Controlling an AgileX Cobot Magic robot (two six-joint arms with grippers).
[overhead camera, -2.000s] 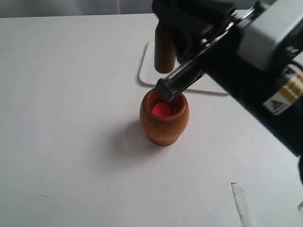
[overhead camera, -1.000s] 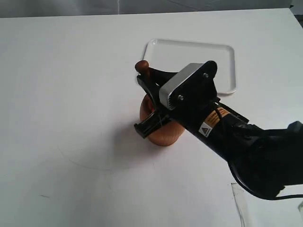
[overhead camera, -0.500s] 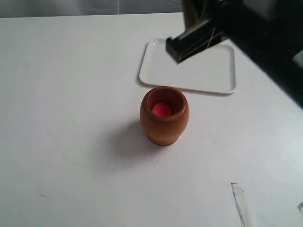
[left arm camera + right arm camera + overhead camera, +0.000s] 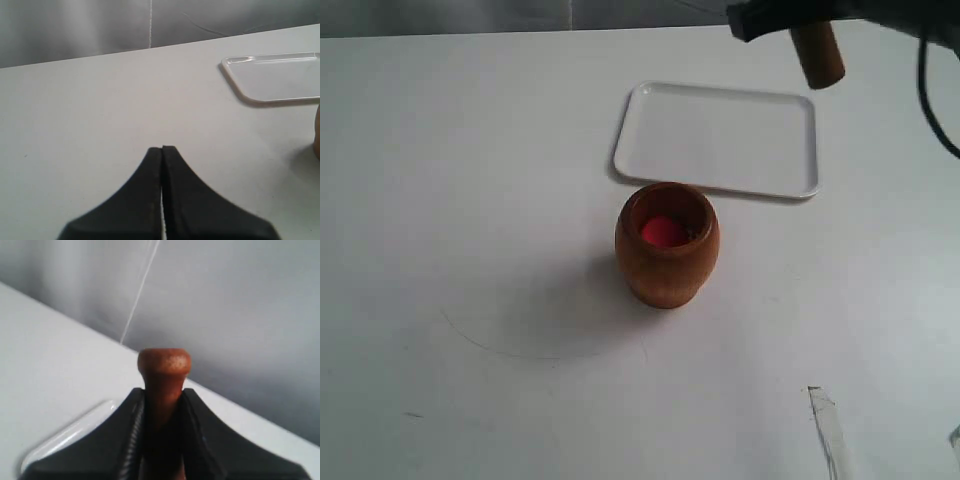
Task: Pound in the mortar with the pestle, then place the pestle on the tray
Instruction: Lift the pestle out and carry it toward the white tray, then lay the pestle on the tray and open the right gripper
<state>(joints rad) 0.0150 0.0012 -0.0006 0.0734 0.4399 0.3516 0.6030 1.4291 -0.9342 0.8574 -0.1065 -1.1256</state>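
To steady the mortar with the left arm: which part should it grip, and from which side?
Probably the wall of the mortar under its thick rim, approached level from the exterior view's left: it stands upright, its mouth up. The left end effector is shut, so open it first.

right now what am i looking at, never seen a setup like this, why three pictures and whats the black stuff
It is a robot with two arms, each ending in a two-fingered clamp called a gripper. The wide picture comes from a camera off the arms; the other two come from cameras on the wrists, looking along the clamp. On the white table stand a wooden mortar with something red inside and, beyond it, a white tray with nothing on it. The right gripper is clamped on a dark wooden pestle, held in the air near the tray's far corner. The left gripper is shut on nothing.
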